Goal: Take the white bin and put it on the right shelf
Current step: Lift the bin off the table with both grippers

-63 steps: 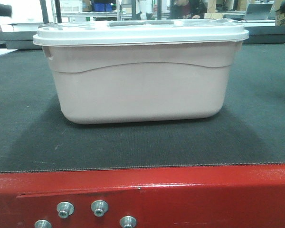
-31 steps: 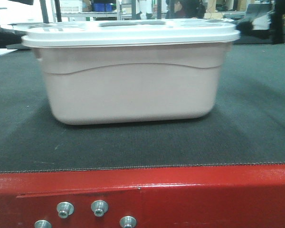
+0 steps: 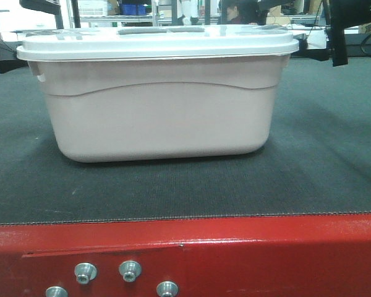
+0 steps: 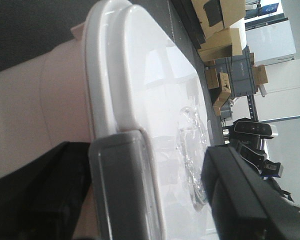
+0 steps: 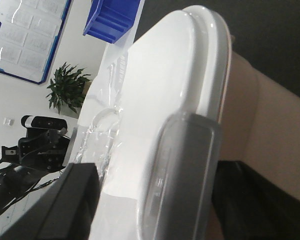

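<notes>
The white bin (image 3: 161, 114), pale pinkish with a flat white lid (image 3: 157, 43), stands on the grey-carpeted table (image 3: 321, 167). My left gripper (image 4: 145, 195) is at the bin's left end. It is open, with one finger (image 4: 50, 195) under the rim and the other (image 4: 240, 195) above the lid, straddling a grey latch (image 4: 117, 185). At the right end my right gripper (image 5: 160, 200) stands open in the same way round the other grey latch (image 5: 185, 170). Neither pair of fingers visibly presses on the bin. The right shelf is out of view.
The table has a red front frame (image 3: 247, 253) with several bolts. Crumpled clear plastic (image 4: 192, 150) lies on the lid. Behind stand blue crates (image 5: 112, 17), cardboard boxes (image 4: 225, 45), a potted plant (image 5: 67, 87) and a seated person (image 3: 238, 12).
The bin has slid to the left on the carpet. Dark arm parts have come into the front view at both ends of the lid.
</notes>
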`<state>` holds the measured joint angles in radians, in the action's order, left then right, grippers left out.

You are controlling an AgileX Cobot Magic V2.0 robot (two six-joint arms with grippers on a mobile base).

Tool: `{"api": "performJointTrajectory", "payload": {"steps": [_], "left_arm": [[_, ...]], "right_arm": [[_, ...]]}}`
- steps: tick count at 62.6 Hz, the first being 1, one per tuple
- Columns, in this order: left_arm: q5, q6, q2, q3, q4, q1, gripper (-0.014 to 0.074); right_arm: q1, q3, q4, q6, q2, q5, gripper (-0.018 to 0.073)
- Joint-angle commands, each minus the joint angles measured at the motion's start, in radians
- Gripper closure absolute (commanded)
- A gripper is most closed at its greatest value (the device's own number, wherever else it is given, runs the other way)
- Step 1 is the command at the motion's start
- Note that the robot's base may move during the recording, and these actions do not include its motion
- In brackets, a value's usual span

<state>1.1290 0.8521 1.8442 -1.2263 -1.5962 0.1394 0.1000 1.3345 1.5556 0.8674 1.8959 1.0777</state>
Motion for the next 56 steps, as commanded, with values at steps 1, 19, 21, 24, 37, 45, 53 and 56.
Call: {"api": "performJointTrajectory", "payload": {"steps": [1,19,21,24,37,45,53,56], "left_arm": [[0.071,0.008,-0.048,-0.031,-0.074,-0.011,0.0228],[0.079,0.008,-0.048,-0.031,-0.065,-0.011,0.0247],[0.079,0.008,-0.048,-0.031,-0.065,-0.011,0.0265],[0.079,0.008,-0.048,-0.031,-0.065,-0.011,0.0310],[0.102,0.008,-0.048,-0.031,-0.065,-0.011,0.0561],[0.118,0.008,-0.048,-0.031,-0.069,-0.011,0.0680],[0.147,0.008,-0.048,-0.031,-0.116,-0.011,0.0713],[0.167,0.010,-0.048,-0.031,-0.149,-0.011,0.0713]], "right_arm": [[-0.002,0.029,0.077,0.013,-0.052,0.045,-0.0003],[-0.002,0.029,0.077,0.013,-0.052,0.072,0.0223],[-0.002,0.029,0.077,0.013,-0.052,0.076,0.0263],[-0.002,0.029,0.077,0.013,-0.052,0.080,0.0325],[-0.002,0.029,0.077,0.013,-0.052,0.088,0.0462],[-0.002,0.029,0.082,0.013,-0.052,0.088,0.0470],[-0.002,0.029,0.123,0.033,-0.052,0.106,0.0470],[-0.002,0.029,0.157,0.060,-0.053,0.128,0.0470]]}}
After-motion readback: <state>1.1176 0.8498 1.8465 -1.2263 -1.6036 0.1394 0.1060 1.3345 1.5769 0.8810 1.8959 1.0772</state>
